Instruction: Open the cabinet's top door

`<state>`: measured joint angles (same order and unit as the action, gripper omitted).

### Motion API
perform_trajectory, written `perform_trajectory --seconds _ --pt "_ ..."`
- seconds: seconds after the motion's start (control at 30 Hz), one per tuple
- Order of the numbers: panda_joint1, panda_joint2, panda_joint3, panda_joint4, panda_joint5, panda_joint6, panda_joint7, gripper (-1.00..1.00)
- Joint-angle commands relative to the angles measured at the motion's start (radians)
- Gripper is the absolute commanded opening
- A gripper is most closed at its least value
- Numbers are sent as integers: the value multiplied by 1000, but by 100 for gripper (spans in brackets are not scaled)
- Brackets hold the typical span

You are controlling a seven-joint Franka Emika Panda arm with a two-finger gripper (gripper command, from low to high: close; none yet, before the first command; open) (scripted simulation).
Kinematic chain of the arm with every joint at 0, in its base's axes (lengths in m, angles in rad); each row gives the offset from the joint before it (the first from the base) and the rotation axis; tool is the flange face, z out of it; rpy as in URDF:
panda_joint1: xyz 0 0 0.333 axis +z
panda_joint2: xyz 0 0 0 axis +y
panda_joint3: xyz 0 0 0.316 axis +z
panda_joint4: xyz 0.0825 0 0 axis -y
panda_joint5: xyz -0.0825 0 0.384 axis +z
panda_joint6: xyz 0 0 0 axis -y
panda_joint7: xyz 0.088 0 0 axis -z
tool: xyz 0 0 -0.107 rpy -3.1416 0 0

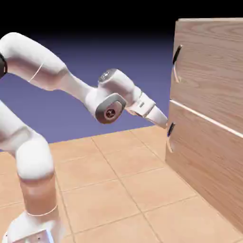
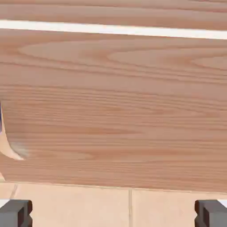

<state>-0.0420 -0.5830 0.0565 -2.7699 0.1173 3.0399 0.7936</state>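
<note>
Fingers (image 2: 16, 213) stand wide apart at the bottom corners of the hand view, and nothing sits between them, so the gripper (image 1: 166, 124) is fully spread and empty. It points tilted downward at the cabinet (image 1: 209, 156), and in the exterior view its tip sits near the lower handle (image 1: 171, 130), below the pale seam (image 1: 204, 116). That looks like the wrong height for the job: the top door (image 1: 213, 61) is the upper panel, and its own handle (image 1: 177, 56), a short dark bar by the panel's near edge, is well above the hand. The hand view agrees, filled with the lower panel (image 2: 113, 111), the seam crossing near its top and tiled floor (image 2: 111, 204) along the bottom. The wide jaws make sense as readiness to straddle a bar handle; my guess is the arm must climb before closing. Count it up: one cabinet, two stacked doors, two dark handles, one seam, one arm (image 1: 47, 76), two fingers.
</note>
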Motion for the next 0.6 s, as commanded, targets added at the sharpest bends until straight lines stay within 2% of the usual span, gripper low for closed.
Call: perform_trajectory --seconds 0.0,0.57 --pt "-20 -5 21 15 44 1 20 100" --pt "-361 -87 377 267 783 20 351 100"
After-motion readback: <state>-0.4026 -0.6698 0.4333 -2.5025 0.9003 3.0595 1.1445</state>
